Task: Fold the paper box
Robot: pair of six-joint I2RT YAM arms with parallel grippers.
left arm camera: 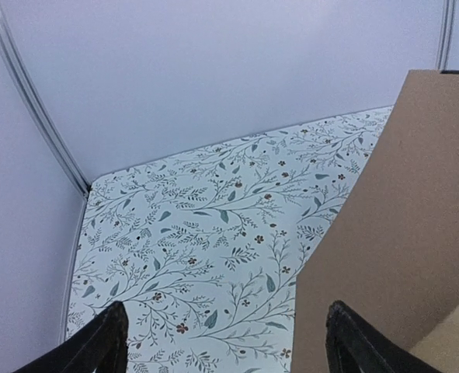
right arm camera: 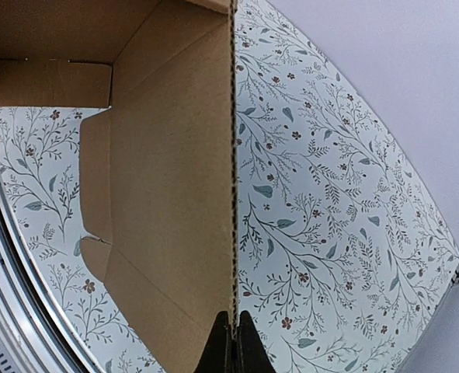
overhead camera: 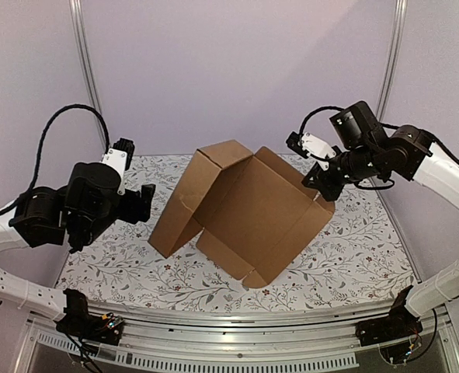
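progress: the paper box (overhead camera: 245,214) is held up half formed over the table (overhead camera: 353,249). several walls are raised around an open hollow and one big panel leans out on the left. by my judgement it is roughly midway.
left to do: the leaning panel and the low front flap look not yet brought in, the top is open, and no tab can be seen tucked.
right gripper (right arm camera: 234,330): clenched on the thin upper edge of a raised wall, at the box's far right corner.
box from the right gripper: the corrugated edge runs straight out ahead from between its fingertips. the hollow opens to one side of that wall, towards the other arm, and bare table lies on the other side.
left gripper (left arm camera: 227,342): released, jaws wide, nothing between them.
box from the left gripper: the leaning panel is ahead, off towards its right finger, near. whether it touches that finger i cannot tell.
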